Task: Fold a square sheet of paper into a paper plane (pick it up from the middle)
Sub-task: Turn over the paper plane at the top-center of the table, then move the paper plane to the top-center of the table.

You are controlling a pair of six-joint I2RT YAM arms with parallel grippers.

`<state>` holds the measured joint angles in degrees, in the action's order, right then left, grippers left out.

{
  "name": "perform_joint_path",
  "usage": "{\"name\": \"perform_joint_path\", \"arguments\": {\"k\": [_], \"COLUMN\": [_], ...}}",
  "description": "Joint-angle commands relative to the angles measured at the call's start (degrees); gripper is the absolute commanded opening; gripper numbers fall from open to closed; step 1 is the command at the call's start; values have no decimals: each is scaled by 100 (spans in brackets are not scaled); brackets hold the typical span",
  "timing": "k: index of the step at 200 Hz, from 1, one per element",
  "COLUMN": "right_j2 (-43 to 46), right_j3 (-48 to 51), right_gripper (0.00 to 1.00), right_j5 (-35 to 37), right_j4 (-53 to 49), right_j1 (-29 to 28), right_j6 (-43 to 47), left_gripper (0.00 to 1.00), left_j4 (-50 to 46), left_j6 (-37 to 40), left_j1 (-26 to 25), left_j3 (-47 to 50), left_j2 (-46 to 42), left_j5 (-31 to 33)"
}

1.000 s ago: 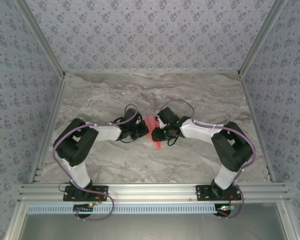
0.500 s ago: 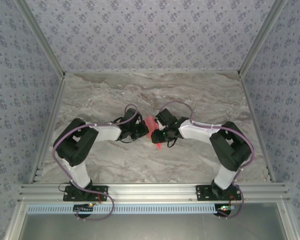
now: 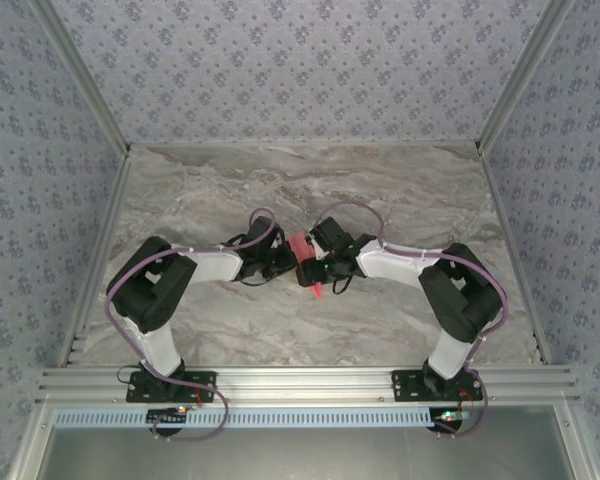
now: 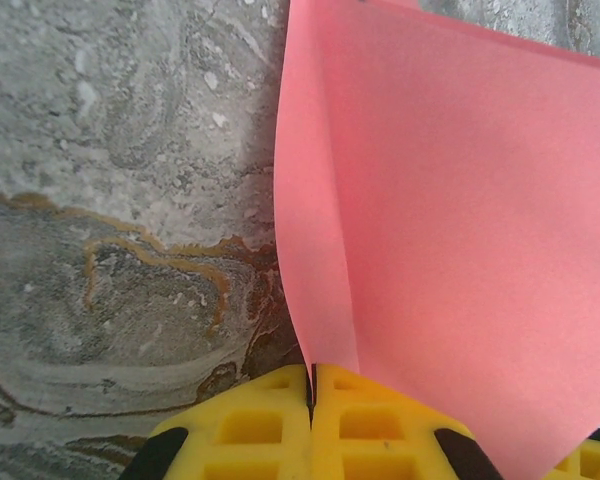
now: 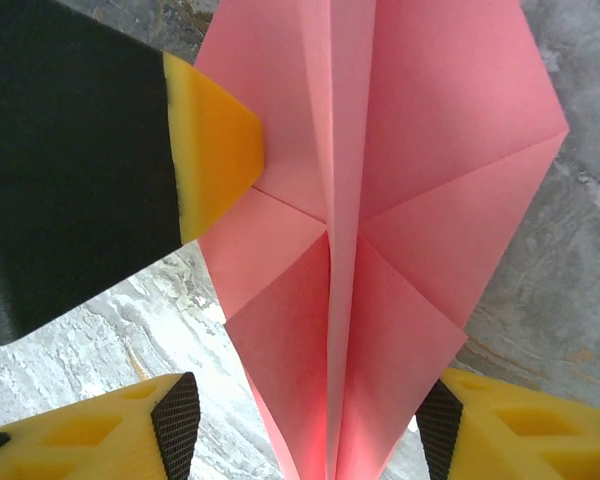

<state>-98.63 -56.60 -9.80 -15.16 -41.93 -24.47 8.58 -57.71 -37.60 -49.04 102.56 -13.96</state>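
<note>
Paper plane [image 5: 380, 200] held above table [image 3: 400, 190] centre, between arms. Left gripper [image 4: 312, 395] clamped on one wing edge. Right gripper [image 5: 305, 430] open, jaws straddling centre crease, holding nothing. Risk: single thin pinch lets plane slip; off-centre right closure could crush folds.

Soft, even light fell from above, leaving faint shadows beside the arms [image 3: 220, 265] on the table [image 3: 410, 190]. The overhead view was crisp. In the left wrist view the paper [image 4: 460, 200] glowed bright, throwing a blurred shadow along its left edge.
</note>
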Motion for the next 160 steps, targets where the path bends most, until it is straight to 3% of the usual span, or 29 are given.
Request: {"name": "perform_joint_path", "arguments": {"k": [1, 33, 61, 86, 119, 160], "right_j2": [-156, -296, -326, -293, -47, -182], "right_j3": [-190, -327, -420, -508, -520, -619], "right_gripper": [57, 44, 29, 14, 9, 11], "right_j5": [126, 367, 579, 864, 1647, 1870], "right_j4": [-80, -265, -393, -566, -882, -989], "right_j1": [-36, -55, -83, -105, -113, -96], "right_j6": [0, -23, -58, -64, -189, -391], "left_gripper": [2, 4, 14, 37, 71, 91], "left_j4": [-111, -127, -344, -739, -1539, -2388], "left_j6": [50, 55, 123, 237, 380, 548], "left_j1": [16, 12, 37, 130, 326, 401], "left_j3": [-163, -176, -255, -307, -306, -324], "left_j2": [31, -32, -190, -528, -1085, -1509], "left_j5": [-76, -116, -104, 86, 696, 1593]}}
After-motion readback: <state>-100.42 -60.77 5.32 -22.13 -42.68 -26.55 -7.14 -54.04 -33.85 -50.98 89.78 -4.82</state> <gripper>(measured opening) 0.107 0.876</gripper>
